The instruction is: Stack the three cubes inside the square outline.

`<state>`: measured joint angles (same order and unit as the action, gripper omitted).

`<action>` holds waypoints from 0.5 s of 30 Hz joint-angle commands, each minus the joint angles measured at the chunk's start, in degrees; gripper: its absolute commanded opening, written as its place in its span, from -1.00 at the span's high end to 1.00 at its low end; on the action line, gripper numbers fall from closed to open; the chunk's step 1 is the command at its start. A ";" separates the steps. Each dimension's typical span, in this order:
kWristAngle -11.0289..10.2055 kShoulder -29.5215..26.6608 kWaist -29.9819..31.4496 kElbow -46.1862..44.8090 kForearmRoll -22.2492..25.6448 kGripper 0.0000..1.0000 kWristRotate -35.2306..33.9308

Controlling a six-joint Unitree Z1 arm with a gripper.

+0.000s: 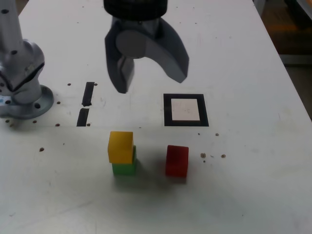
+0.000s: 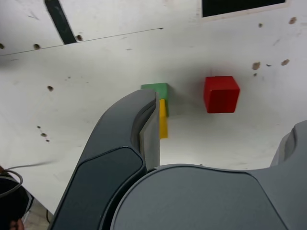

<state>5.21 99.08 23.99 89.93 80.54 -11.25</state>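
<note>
Hanging above the white table [image 1: 253, 195], the gripper [image 1: 148, 80] spreads its two smooth, curved dark grey fingers [image 1: 170, 53] wide apart, with nothing between them. No brand, label or readable writing shows anywhere. The yellow cube [image 1: 121, 146], a matte solid block, sits on top of the green cube [image 1: 125, 168], slightly askew, toward the exterior view's left. The red cube [image 1: 176, 161] stands alone on the table just beside that pair, toward the exterior view's right. The square outline [image 1: 185, 109], a flat thick black border with a white centre, lies beyond the cubes with none of them inside it. Two short black bar marks [image 1: 86, 104] lie near the arm's round metal base [image 1: 29, 100]. The table surface is scuffed and dotted with small dark specks
</note>
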 commanded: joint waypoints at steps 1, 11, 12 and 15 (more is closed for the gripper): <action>-0.01 1.36 0.41 1.18 -0.05 -0.83 -0.12; 0.88 8.54 3.30 6.19 -0.31 -0.83 -1.18; 1.01 9.08 3.58 6.36 -0.37 -0.83 -1.41; 1.47 10.64 4.41 6.62 -0.66 -0.83 -2.33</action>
<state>6.48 109.28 28.08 96.25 80.05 -13.30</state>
